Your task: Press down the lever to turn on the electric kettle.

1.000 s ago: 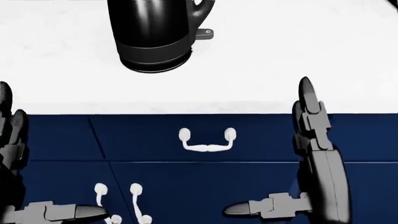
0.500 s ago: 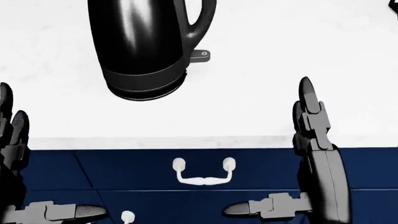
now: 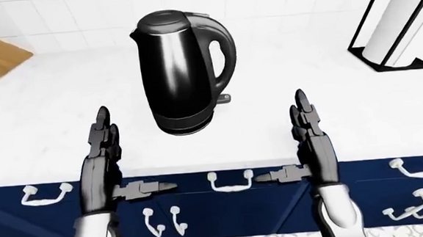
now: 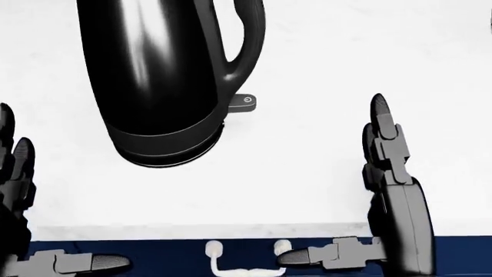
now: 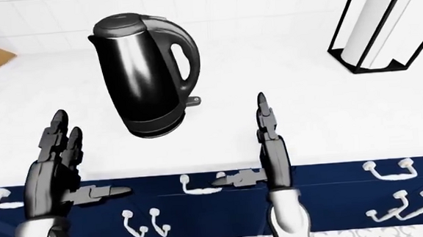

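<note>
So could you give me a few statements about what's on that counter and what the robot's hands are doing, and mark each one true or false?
1. The black electric kettle stands upright on the white counter. True.
2. The right hand is pressing the kettle's lever. False: it is apart from the lever, to the right in the left-eye view.
3. Both hands have their fingers open. True: the left hand too.
4. The left hand grips the kettle's handle. False: it holds nothing.
5. A paper towel roll in a black holder stands at the upper right. True.
</note>
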Motion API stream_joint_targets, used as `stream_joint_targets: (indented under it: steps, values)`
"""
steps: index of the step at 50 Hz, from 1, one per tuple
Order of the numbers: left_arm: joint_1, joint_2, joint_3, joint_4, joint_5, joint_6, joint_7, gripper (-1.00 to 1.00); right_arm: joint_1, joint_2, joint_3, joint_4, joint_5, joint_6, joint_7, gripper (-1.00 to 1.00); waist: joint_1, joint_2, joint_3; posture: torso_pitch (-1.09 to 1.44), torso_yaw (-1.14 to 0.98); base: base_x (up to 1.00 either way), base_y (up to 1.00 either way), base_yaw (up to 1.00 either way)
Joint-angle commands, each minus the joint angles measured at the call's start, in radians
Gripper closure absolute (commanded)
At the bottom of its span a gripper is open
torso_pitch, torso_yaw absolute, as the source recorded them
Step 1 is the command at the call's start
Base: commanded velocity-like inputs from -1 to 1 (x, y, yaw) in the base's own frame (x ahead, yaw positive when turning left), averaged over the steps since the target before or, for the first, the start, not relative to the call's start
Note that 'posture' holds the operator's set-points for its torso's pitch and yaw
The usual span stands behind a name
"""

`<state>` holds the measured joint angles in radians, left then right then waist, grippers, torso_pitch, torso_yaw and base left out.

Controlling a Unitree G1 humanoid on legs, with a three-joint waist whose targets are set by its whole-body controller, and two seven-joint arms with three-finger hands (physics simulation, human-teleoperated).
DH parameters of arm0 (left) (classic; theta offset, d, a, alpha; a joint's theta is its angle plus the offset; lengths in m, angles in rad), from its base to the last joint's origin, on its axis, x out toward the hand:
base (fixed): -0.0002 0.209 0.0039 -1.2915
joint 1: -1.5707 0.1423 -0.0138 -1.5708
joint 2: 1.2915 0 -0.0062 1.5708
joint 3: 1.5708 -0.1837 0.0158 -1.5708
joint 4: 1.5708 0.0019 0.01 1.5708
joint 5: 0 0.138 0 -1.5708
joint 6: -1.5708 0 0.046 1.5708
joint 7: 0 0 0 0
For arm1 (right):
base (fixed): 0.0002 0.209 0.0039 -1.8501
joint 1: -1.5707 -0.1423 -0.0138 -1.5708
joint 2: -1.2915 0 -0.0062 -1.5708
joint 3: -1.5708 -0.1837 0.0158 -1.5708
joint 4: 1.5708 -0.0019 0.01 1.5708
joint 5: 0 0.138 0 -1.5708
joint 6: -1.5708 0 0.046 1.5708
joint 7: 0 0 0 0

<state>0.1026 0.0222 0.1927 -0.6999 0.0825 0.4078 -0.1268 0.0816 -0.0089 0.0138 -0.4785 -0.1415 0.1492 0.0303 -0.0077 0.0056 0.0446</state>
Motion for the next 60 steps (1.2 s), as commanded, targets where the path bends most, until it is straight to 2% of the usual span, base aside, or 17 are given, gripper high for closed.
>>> stream_joint_targets:
  steps: [1, 5, 6, 8, 14, 17, 23, 26, 28, 30, 31, 32, 34, 38, 39, 45, 60]
  values:
    - [-0.013, 0.007, 0.006, -0.036, 0.0, -0.028, 0.006, -1.0, -0.015, 0.003, 0.007, -0.03, 0.003, -0.027, 0.001, -1.0, 0.001, 0.002, -0.003, 0.0, 0.0, 0.13, 0.0, 0.0]
    - [-0.014, 0.006, 0.006, -0.032, 0.001, -0.03, 0.006, -1.0, -0.015, 0.003, 0.009, -0.03, 0.001, -0.026, 0.0, -1.0, -0.005, 0.08, -0.038, 0.0, 0.0, 0.09, 0.0, 0.0]
    - [-0.014, 0.006, 0.007, -0.032, 0.0, -0.03, 0.006, -1.0, -0.014, 0.003, 0.009, -0.032, 0.001, -0.025, 0.0, -1.0, 0.011, 0.057, -0.025, 0.0, 0.0, 0.09, 0.0, 0.0]
    - [-0.014, 0.007, 0.007, -0.032, 0.0, -0.031, 0.006, -1.0, -0.013, 0.004, 0.011, -0.033, 0.0, -0.024, 0.0, -1.0, 0.012, 0.06, -0.014, 0.0, 0.0, 0.08, 0.0, 0.0]
    - [-0.015, 0.007, 0.006, -0.032, 0.0, -0.029, 0.007, -1.0, -0.014, 0.004, 0.013, -0.038, -0.002, -0.018, 0.0, -1.0, 0.014, 0.001, -0.013, 0.0, 0.0, 0.08, 0.0, 0.0]
    - [-0.015, 0.007, 0.006, -0.036, -0.001, -0.026, 0.006, -1.0, -0.016, 0.004, 0.014, -0.044, -0.003, -0.013, 0.001, -1.0, 0.015, -0.069, -0.028, 0.0, 0.0, 0.08, 0.0, 0.0]
    - [-0.014, 0.007, 0.007, -0.037, -0.002, -0.027, 0.005, -1.0, -0.014, 0.004, 0.014, -0.051, -0.002, -0.01, 0.002, -1.0, 0.007, -0.03, -0.022, 0.0, 0.0, 0.09, 0.0, 0.0]
    - [-0.014, 0.007, 0.007, -0.037, -0.001, -0.027, 0.005, -1.0, -0.014, 0.004, 0.015, -0.05, -0.002, -0.013, 0.002, -1.0, 0.006, 0.004, -0.001, 0.0, 0.0, 0.17, 0.0, 0.0]
    - [-0.013, 0.006, 0.008, -0.034, -0.002, -0.03, 0.005, -1.0, -0.016, 0.004, 0.015, -0.047, -0.003, -0.013, 0.001, -1.0, 0.001, 0.039, 0.004, 0.0, 0.0, 0.21, 0.0, 0.0]
    - [-0.012, 0.006, 0.008, -0.035, -0.002, -0.03, 0.005, -1.0, -0.017, 0.004, 0.016, -0.044, -0.003, -0.014, 0.001, -1.0, 0.004, 0.106, -0.021, 0.0, 0.0, 0.22, 0.0, 0.0]
    - [-0.012, 0.006, 0.01, -0.037, -0.003, -0.029, 0.005, -1.0, -0.016, 0.004, 0.015, -0.043, -0.001, -0.017, 0.0, -1.0, 0.017, 0.06, -0.004, 0.0, 0.0, 0.22, 0.0, 0.0]
    - [-0.01, 0.006, 0.011, -0.036, -0.003, -0.031, 0.005, -1.0, -0.018, 0.005, 0.011, -0.036, 0.009, -0.02, 0.001, -1.0, 0.008, 0.067, 0.022, 0.0, 0.0, 0.0, 0.0, 0.0]
    - [-0.01, 0.006, 0.011, -0.038, -0.003, -0.029, 0.005, -1.0, -0.017, 0.005, 0.012, -0.035, 0.01, -0.021, 0.001, -1.0, 0.002, 0.048, -0.023, 0.0, 0.0, 0.0, 0.0, 0.0]
    - [-0.009, 0.005, 0.011, -0.039, -0.003, -0.029, 0.004, -1.0, -0.025, 0.002, 0.012, -0.043, 0.008, -0.007, 0.005, -1.0, 0.011, -0.026, -0.018, 0.0, 0.0, 0.0, 0.0, 0.0]
    - [-0.008, 0.005, 0.01, -0.04, -0.003, -0.029, 0.004, -1.0, -0.03, 0.001, 0.011, -0.048, 0.007, 0.001, 0.007, -1.0, 0.012, -0.013, -0.014, 0.0, 0.0, 0.0, 0.0, 0.0]
    - [-0.001, 0.002, 0.009, -0.039, -0.003, -0.035, 0.003, -1.0, -0.071, -0.003, -0.003, -0.087, 0.006, 0.065, 0.018, -1.0, 0.016, -0.008, -0.04, 0.0, 0.0, 0.0, 0.0, 0.0]
    - [0.009, -0.001, 0.032, -0.064, -0.016, -0.031, -0.007, -1.0, -0.219, -0.028, -0.035, -0.149, -0.021, 0.232, 0.049, -1.0, 0.013, -0.002, -0.043, 0.0, 0.0, 0.0, 0.0, 0.0]
